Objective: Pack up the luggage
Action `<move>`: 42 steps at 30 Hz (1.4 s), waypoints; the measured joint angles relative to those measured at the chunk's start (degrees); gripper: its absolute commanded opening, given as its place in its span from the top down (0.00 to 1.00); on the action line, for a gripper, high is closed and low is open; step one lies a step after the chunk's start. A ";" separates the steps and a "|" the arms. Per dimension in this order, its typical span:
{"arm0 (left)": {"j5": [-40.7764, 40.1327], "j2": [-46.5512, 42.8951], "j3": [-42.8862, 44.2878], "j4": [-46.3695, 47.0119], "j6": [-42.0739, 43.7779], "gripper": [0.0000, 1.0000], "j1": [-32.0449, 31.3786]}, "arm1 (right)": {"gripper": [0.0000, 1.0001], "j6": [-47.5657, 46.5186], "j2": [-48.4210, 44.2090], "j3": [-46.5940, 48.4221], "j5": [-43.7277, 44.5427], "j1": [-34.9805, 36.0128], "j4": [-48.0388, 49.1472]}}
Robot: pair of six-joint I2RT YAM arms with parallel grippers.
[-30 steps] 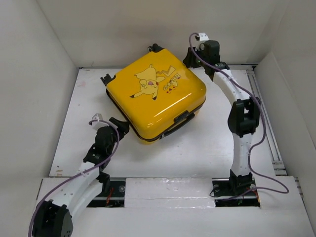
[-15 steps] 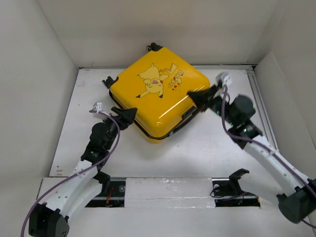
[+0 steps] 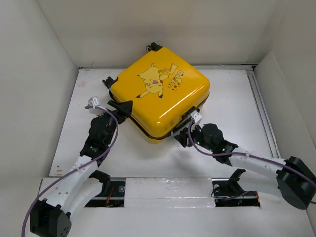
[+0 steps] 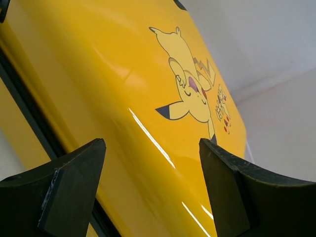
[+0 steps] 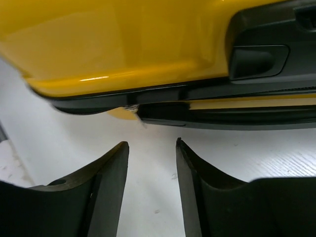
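The luggage (image 3: 160, 96), a yellow suitcase with a Pikachu print, lies flat and closed on the white table (image 3: 232, 98). My left gripper (image 3: 122, 106) is open at its left corner. In the left wrist view the yellow shell (image 4: 148, 74) fills the gap between the fingers (image 4: 74, 187) of that gripper (image 4: 153, 182); I cannot tell if they touch it. My right gripper (image 3: 181, 137) hovers above the table at the case's front edge. It is open (image 5: 151, 144) with bare table between its fingers, just short of the black zipper trim (image 5: 197, 96).
White walls enclose the table on three sides. A metal rail (image 3: 264, 116) runs along the right edge. The case's black wheels (image 3: 155, 48) stick out at its back corners and its black handle (image 5: 259, 59) is on the front side.
The right arm swung from the case's back right corner round its right side down to its front edge. The left gripper rose to the left corner. The case shifted slightly to the right.
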 measured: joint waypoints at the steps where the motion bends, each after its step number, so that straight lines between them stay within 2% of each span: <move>1: 0.13 -0.39 -0.13 -0.15 0.00 0.27 0.11 | 0.49 -0.15 1.92 0.17 0.44 0.00 1.18; 5: 1.01 -4.28 -2.27 -1.75 0.61 0.28 0.13 | 0.45 -0.68 9.27 1.31 0.85 0.02 5.27; 8: 1.88 -7.37 -5.60 -4.15 1.09 0.37 0.17 | 0.45 -0.98 13.55 2.43 0.55 0.04 7.23; 9: 1.99 -8.28 -6.93 -5.25 1.25 0.48 0.17 | 0.45 -1.05 14.14 2.43 0.33 0.11 7.45; 11: 2.14 -10.27 -9.57 -8.04 1.46 0.55 0.17 | 0.45 -1.29 14.58 2.45 0.28 0.83 7.85; 17: 5.01 -11.45 -15.56 -9.33 1.16 0.64 -0.13 | 0.49 -1.68 14.58 2.45 1.86 2.29 8.48; 28: 11.30 1.33 -16.92 -0.81 0.35 0.67 -1.70 | 0.49 -1.86 12.48 2.12 3.43 3.19 8.63; 36: 13.81 4.68 -16.92 2.69 0.63 0.70 -1.68 | 0.49 -2.25 10.99 2.12 4.46 3.82 9.35; 39: 14.34 6.05 -16.90 3.15 1.27 0.71 -1.68 | 0.59 -2.43 12.66 2.14 4.46 3.87 11.78; 40: 14.51 6.54 -16.87 3.43 1.49 0.72 -1.68 | 0.73 -2.56 13.60 2.14 4.46 3.87 13.22; 42: 14.62 7.45 -16.72 3.82 1.99 0.72 -1.66 | 0.86 -2.73 15.56 2.32 4.33 3.87 16.17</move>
